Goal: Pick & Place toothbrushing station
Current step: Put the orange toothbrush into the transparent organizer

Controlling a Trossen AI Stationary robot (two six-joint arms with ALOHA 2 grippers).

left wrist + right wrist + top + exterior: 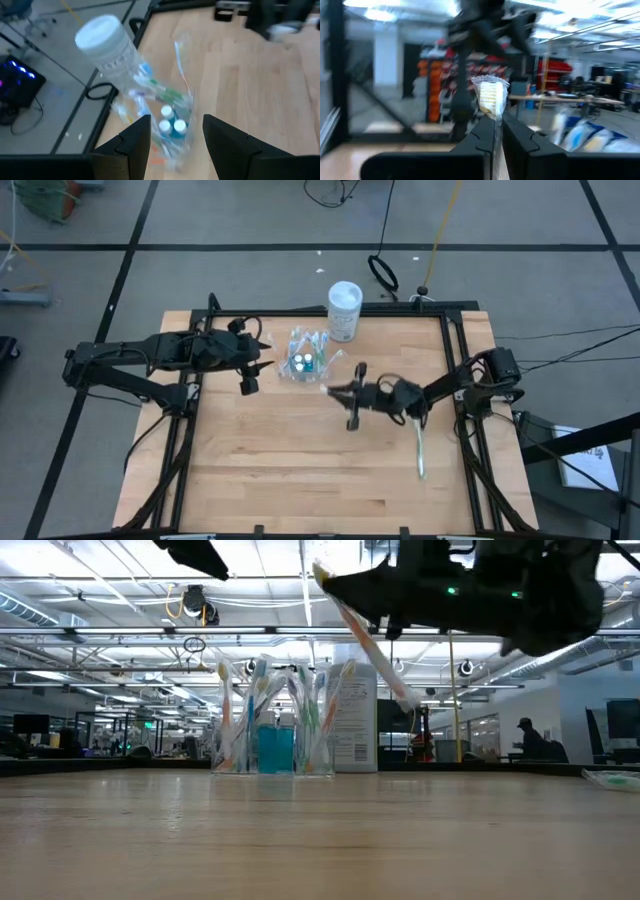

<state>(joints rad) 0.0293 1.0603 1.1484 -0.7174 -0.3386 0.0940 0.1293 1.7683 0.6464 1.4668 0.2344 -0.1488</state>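
Observation:
A small clear cup (305, 360) stands on its base at the far middle of the table. It holds several white and pastel toothbrushes and small white-capped bottles of blue liquid. My left gripper (254, 372) is open just left of the cup, which shows between its fingers (177, 137) without touching them. My right gripper (336, 391) is right of the cup and above the table, shut on a wrapped toothbrush (372, 645). Another toothbrush (420, 446) lies flat on the table near the right edge. My right gripper pinches the wrapped toothbrush between its two shut fingers (485, 132); one wrapped end (490, 95) sticks out past the fingertips. In the low view the toothbrush is held near its upper end (345, 600). It slants down below the gripper, clear of the table.
A taller white cylinder with a pale lid (344, 310) stands just behind and right of the cup, near the far edge. A black frame (455, 370) runs around the wooden top. The near half of the table (300, 470) is bare wood.

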